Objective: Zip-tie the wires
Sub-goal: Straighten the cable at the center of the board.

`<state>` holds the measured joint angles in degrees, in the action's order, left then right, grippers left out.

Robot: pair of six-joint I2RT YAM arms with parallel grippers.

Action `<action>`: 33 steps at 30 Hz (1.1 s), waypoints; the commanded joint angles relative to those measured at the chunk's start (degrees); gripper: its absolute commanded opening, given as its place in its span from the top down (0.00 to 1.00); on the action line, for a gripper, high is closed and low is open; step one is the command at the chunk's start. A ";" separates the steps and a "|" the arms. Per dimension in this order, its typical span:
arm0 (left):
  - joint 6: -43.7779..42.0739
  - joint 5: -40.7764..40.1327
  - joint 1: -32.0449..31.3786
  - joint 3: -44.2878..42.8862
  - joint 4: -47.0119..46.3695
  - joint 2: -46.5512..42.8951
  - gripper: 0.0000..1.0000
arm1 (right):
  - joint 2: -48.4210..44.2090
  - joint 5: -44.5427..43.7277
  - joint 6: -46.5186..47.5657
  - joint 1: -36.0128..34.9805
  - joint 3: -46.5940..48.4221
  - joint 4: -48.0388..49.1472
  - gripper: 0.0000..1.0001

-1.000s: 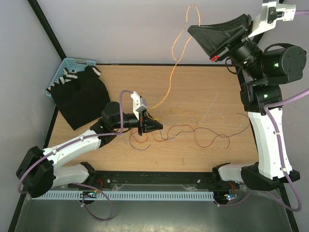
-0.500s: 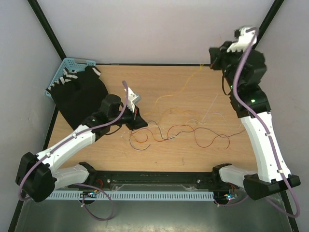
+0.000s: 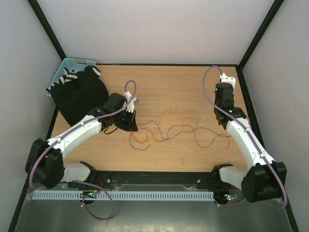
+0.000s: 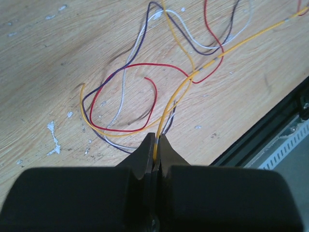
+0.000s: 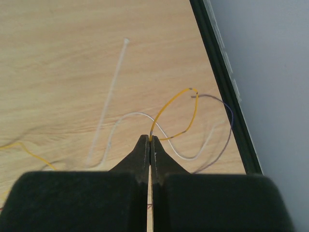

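Yellow wire (image 4: 166,110) sits pinched in both jaws.

Yellow wire (image 4: 157,140) end hidden between jaws

Wooden surface strewn with loose wires

A light wooden surface (image 3: 183,82), flecked with small white marks (image 4: 53,137), is seen. Across its middle a red wire (image 4: 145,64), a yellow wire (image 5: 181,92), a purple wire (image 5: 231,116) and a white wire (image 5: 137,114) are laid in loose, crossing loops. A pale zip tie (image 5: 109,96) is laid out straight toward the right side, its near end close to the white wire. A black cloth (image 3: 79,96) is spread over the far left corner, beside a blue basket (image 3: 65,67); whether the basket rests on the surface cannot be told.
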<state>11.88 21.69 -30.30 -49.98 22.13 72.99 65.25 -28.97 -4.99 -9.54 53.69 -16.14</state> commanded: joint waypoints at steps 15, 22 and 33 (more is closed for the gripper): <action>0.08 -2.23 -1.31 -5.79 1.33 13.51 1.00 | 13.98 1.24 -1.97 1.03 -6.29 7.80 0.88; 0.28 -4.01 -1.97 -6.95 1.23 17.69 1.00 | 16.57 2.42 -1.27 1.28 -5.64 7.06 0.68; -0.25 -4.57 -2.24 -7.26 1.30 21.56 1.00 | 11.89 10.66 -1.93 1.37 -2.10 4.45 0.48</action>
<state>12.16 17.67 -32.25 -55.57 23.07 93.73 80.01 -23.31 -5.89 -8.47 48.73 -10.83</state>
